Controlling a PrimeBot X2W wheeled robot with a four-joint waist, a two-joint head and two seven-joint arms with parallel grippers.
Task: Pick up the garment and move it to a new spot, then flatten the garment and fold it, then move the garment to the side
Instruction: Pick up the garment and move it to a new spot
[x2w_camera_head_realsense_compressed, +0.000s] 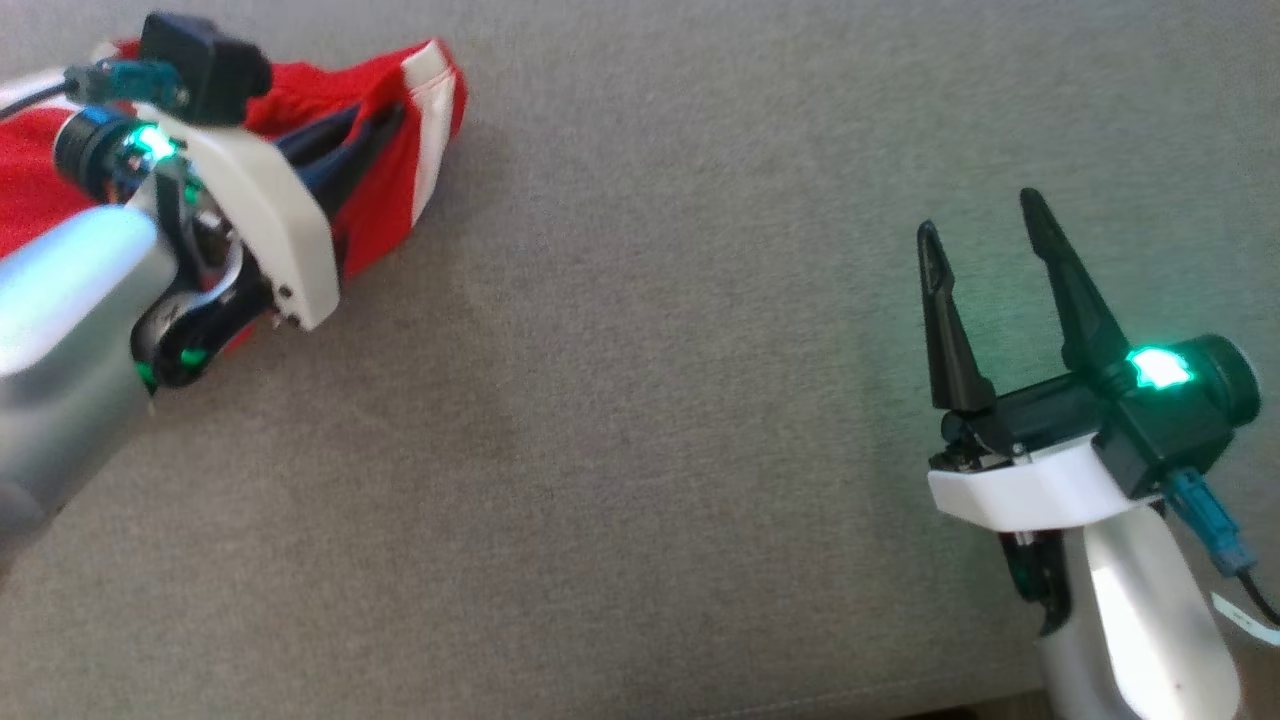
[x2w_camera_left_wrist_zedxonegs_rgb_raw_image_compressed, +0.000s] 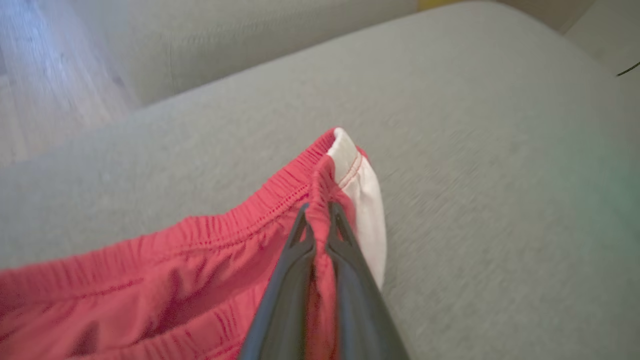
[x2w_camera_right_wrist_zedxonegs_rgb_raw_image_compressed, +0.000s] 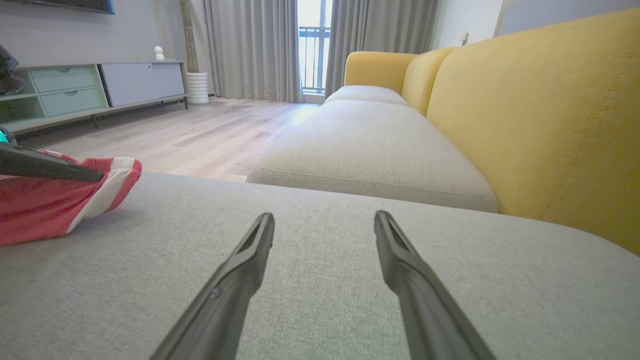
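The right gripper (x2w_camera_head_realsense_compressed: 980, 215) has two long, black, tapering fingers (x2w_camera_head_realsense_compressed: 945, 320) on a dark block, with a white angular shell (x2w_camera_head_realsense_compressed: 1010, 495) on the near side. To its right sit a glowing green light (x2w_camera_head_realsense_compressed: 1158, 368) and a round black camera (x2w_camera_head_realsense_compressed: 1225, 380). A teal plug (x2w_camera_head_realsense_compressed: 1205, 515) carries a black cable (x2w_camera_head_realsense_compressed: 1255, 590) with a white tag (x2w_camera_head_realsense_compressed: 1245, 618). The forearm (x2w_camera_head_realsense_compressed: 1150, 620) is glossy white. The left gripper (x2w_camera_left_wrist_zedxonegs_rgb_raw_image_compressed: 318, 211) matches: left shell (x2w_camera_head_realsense_compressed: 265, 215) white, left light (x2w_camera_head_realsense_compressed: 150, 140) green, left plug (x2w_camera_head_realsense_compressed: 125, 80) teal, left forearm (x2w_camera_head_realsense_compressed: 70, 330) silver-grey.

We find the garment (x2w_camera_head_realsense_compressed: 380, 215) on the sofa seat (x2w_camera_head_realsense_compressed: 640, 450) at our far left, our left fingers (x2w_camera_left_wrist_zedxonegs_rgb_raw_image_compressed: 287, 290) pinched on its edge. Our right fingers (x2w_camera_head_realsense_compressed: 950, 330) stand well apart to the right, over bare seat, with the sofa back (x2w_camera_right_wrist_zedxonegs_rgb_raw_image_compressed: 550, 125) on their right.
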